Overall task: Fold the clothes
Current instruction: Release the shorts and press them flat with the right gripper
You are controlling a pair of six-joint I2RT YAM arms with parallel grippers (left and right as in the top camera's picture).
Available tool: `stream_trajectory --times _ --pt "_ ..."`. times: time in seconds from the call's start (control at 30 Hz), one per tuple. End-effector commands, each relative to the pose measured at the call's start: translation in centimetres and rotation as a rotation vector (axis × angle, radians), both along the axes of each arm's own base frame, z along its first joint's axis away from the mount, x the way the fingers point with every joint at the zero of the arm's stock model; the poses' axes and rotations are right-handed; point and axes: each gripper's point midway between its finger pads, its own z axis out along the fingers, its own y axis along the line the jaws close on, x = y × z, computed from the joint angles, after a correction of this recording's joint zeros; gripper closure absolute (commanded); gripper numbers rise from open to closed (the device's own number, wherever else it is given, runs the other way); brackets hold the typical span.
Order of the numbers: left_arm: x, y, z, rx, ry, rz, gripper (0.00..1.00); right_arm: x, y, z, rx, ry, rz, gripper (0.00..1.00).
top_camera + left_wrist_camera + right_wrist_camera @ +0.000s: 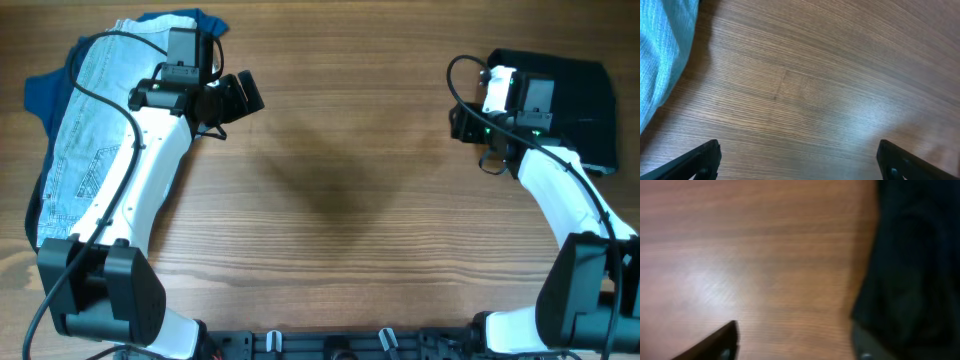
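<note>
From overhead, the wooden surface (pixel 340 200) carries clothes at both far corners. At the left, light-blue denim shorts (pixel 85 130) lie stretched along the edge on top of a blue top (pixel 45 95), which shows beyond them at the far end and the outer side. At the right, black shorts (pixel 580 110) lie as a flat, dark, roughly square bundle. The left tool (pixel 240 95) hangs over bare wood just beside the denim shorts; the left arm crosses above that pile. The right tool (pixel 462 122) sits at the inner edge of the black shorts, over the wood.

In the left wrist view, the left tool (pixel 799 147) is released. Its fingers (pixel 700 160) stand wide apart at the bottom corners with only wood grain between them; the denim shorts (pixel 660 50) fill the upper left corner, apart from the fingers.

The right wrist view is blurred. The right tool (pixel 795 340) shows its fingers (pixel 720 342) parted, with bare surface between them and nothing clamped. One finger is at the edge of the black shorts (pixel 915 255), which cover the right side; whether it touches the cloth I cannot tell.
</note>
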Motion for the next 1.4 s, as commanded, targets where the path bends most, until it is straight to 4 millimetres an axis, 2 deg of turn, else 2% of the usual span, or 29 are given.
stream_trajectory --times 0.0,0.2,0.37,0.43,0.73,1.37 --pt "0.1 1.1 0.2 0.056 -0.016 0.011 0.0 1.0 -2.0 -1.7 -0.09 0.019 -0.053 0.53" --pt "0.3 1.2 0.4 0.057 -0.027 0.013 0.0 1.5 -2.2 -3.7 -0.099 0.04 -0.059 0.77" --pt "0.1 1.2 0.2 0.058 -0.016 0.013 0.0 1.4 -2.4 -6.7 -0.108 0.098 -0.066 0.9" --pt "-0.1 1.2 0.1 0.059 -0.009 0.013 0.0 1.3 -2.2 -7.4 -0.108 0.112 -0.061 0.91" --pt "-0.2 1.2 0.1 0.06 -0.004 0.012 0.0 1.4 -1.9 -7.3 -0.08 0.107 -0.074 0.91" --pt "-0.2 1.2 0.1 0.061 -0.004 0.012 0.0 -0.8 -2.0 -8.6 -0.078 0.211 -0.08 0.93"
